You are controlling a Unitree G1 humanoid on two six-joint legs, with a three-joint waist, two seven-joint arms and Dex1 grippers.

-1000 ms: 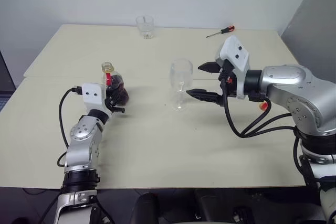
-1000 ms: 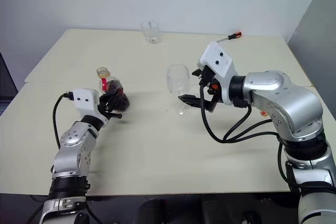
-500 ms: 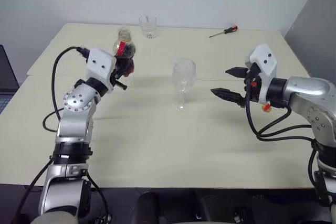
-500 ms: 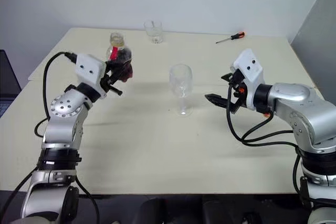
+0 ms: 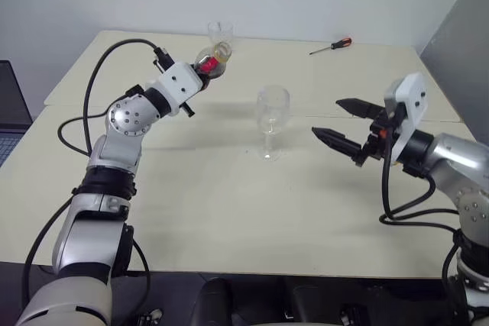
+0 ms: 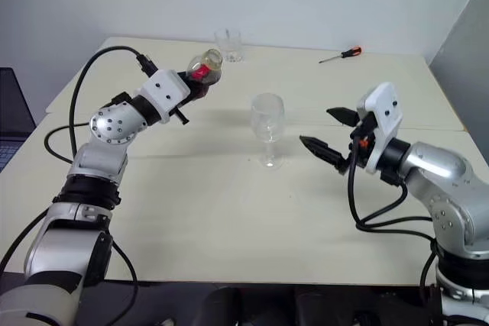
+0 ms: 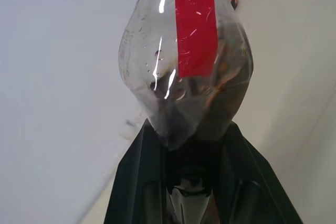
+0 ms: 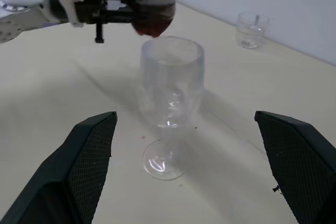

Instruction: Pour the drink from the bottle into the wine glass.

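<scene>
The clear wine glass (image 5: 273, 111) stands upright mid-table, and no liquid shows in it. Up and to its left, my left gripper (image 5: 199, 75) is shut on the middle of the small clear bottle (image 5: 212, 59) with the red label strip. The bottle is lifted off the table and tipped sideways, its neck pointing right, short of the glass. The dark drink (image 8: 152, 22) pools in the bottle's rounded body (image 7: 184, 77). My right gripper (image 5: 327, 118) is open a little to the right of the glass, with nothing between its black fingers (image 8: 89, 156).
A short clear tumbler (image 5: 219, 32) stands at the table's far edge, just behind the raised bottle. A red-handled screwdriver (image 5: 330, 46) lies at the far right. A laptop's edge (image 5: 11, 112) shows off the table's left side.
My left arm has lifted the bottle off the table, carried it toward the glass and tipped it from upright onto its side. My right gripper, still open, has drawn back rightward from the glass.
</scene>
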